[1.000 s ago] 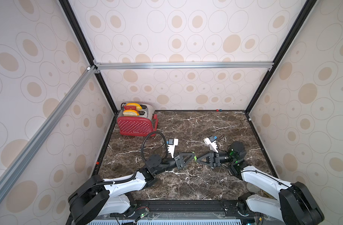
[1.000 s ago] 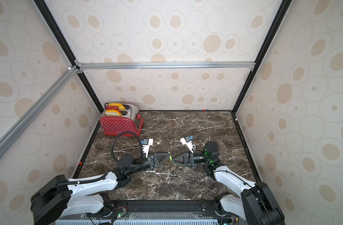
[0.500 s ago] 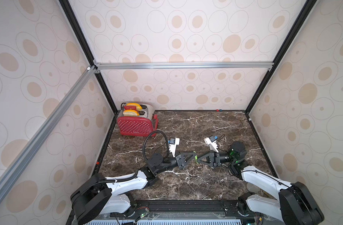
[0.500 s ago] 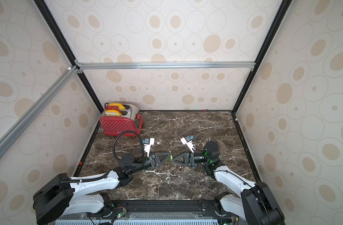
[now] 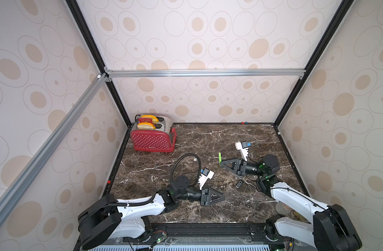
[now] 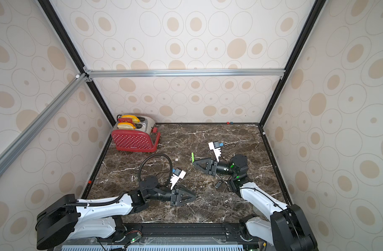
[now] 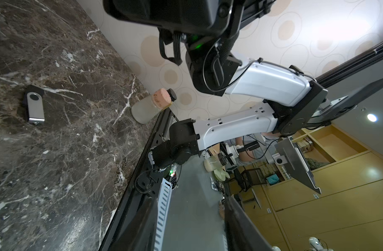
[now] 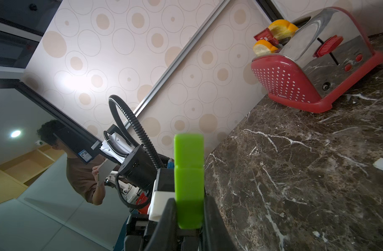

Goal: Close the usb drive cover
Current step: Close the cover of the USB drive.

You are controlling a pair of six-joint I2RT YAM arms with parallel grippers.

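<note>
A green usb drive (image 8: pixel 188 173) stands upright between the fingers of my right gripper (image 8: pixel 189 215), which is shut on its lower end. A seam crosses the green body, and the upper piece sits flush on the lower. In both top views the drive (image 5: pixel 219 157) (image 6: pixel 192 157) sticks up from the right gripper (image 5: pixel 220 162) (image 6: pixel 193 162) above the table's middle. My left gripper (image 5: pixel 224 197) (image 6: pixel 196 197) is held well above the table near the front, apart from it. Its jaws (image 7: pixel 190 228) stand open with nothing between them.
A black drive with a silver swivel cover (image 5: pixel 239 184) (image 7: pixel 35 106) lies flat between the arms. A red toaster (image 5: pixel 152 139) (image 8: pixel 312 71) stands at the back left. A corked bottle (image 7: pixel 151 104) lies at the front right edge. A small white piece (image 5: pixel 194 159) rests mid-table.
The left gripper has let go of the green drive, opened and drawn back toward the front of the table. The right gripper has kept the drive and lifted it slightly toward the back.
</note>
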